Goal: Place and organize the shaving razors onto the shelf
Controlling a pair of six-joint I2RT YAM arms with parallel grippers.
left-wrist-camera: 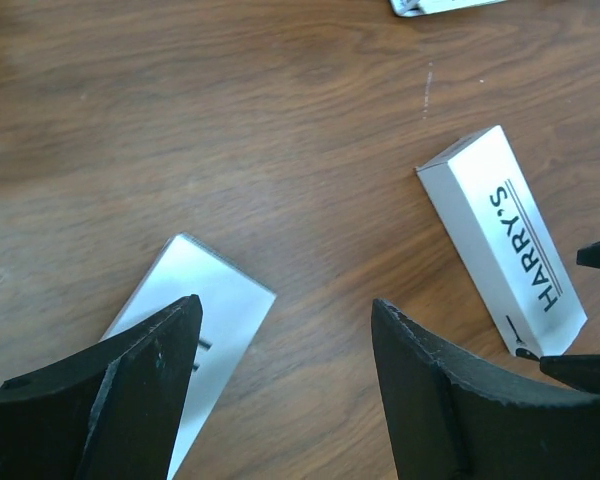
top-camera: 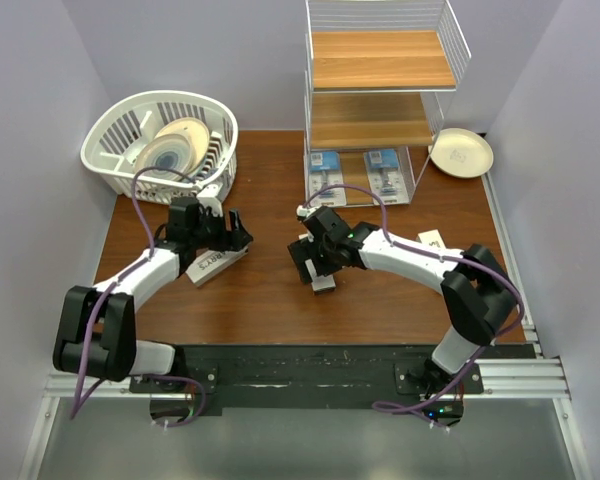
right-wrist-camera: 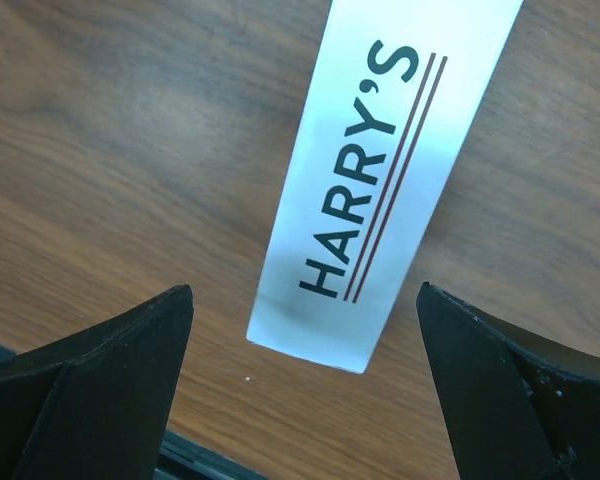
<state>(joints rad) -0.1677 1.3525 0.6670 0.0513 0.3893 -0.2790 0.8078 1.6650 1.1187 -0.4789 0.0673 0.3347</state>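
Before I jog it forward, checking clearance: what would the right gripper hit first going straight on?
Probably the white HARRY'S box, lying between the open fingers of the right gripper; depth is unclear.

I see a white box (right-wrist-camera: 380, 170) lettered black with two thin red stripes, on a dark brown wood-grain table (left-wrist-camera: 230, 130). The shelf (top-camera: 380, 60) is white wire with light-brown tiers; the packs (top-camera: 325, 165) carry blue-white cards. The basket (top-camera: 115, 130) is white.

The left fingers (left-wrist-camera: 110, 400) hide one razor box's (left-wrist-camera: 215, 300) lower end; a second razor box (right-wrist-camera: 380, 170) runs past the picture's top edge.
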